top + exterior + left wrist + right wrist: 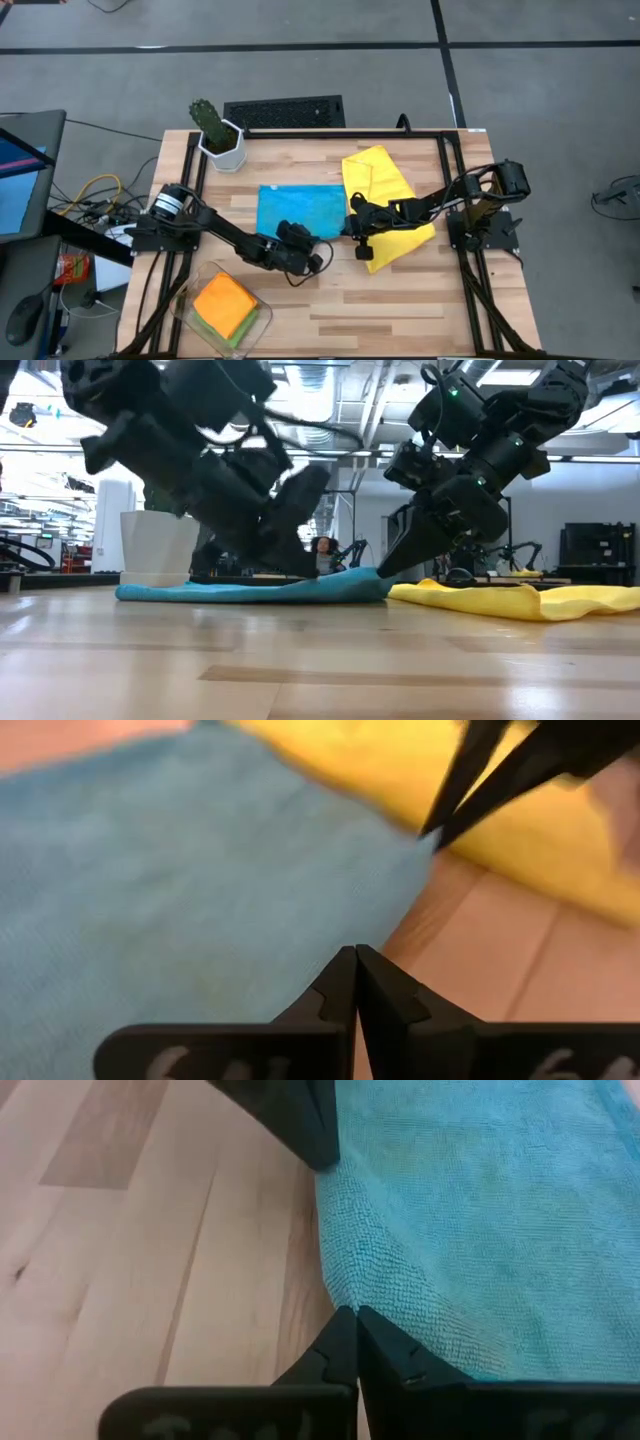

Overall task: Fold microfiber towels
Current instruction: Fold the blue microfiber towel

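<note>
Towels come first: the light blue towel [300,210] lies flat near the table's [400,290] middle, which I judge is where it gets folded. The yellow towel [385,205] lies mostly flat at its three o'clock, their edges just beside each other, so I take it as waiting its turn. Down at seven o'clock from the blue one, a clear container [190,310] holds the orange towel [225,303] stacked on the green towel [232,335], both folded square; I read those as finished. A cactus in a white pot [222,140] stands off at eleven o'clock, out of the way.

My right gripper [352,228] reaches across the yellow cloth and sits at the blue towel's corner, at roughly four o'clock on that cloth. Its fingers are pressed together, and in the right wrist view the tips [357,1318] meet right on the towel's hem, so I judge it is pinching that corner, though I cannot tell how much cloth is between them.

My left gripper [325,255] is low at the towel's five o'clock edge, near the other one. Its fingers [357,960] are together too; the left wrist view shows the blue towel's edge right at the tips, so it may be pinching the cloth.
</note>
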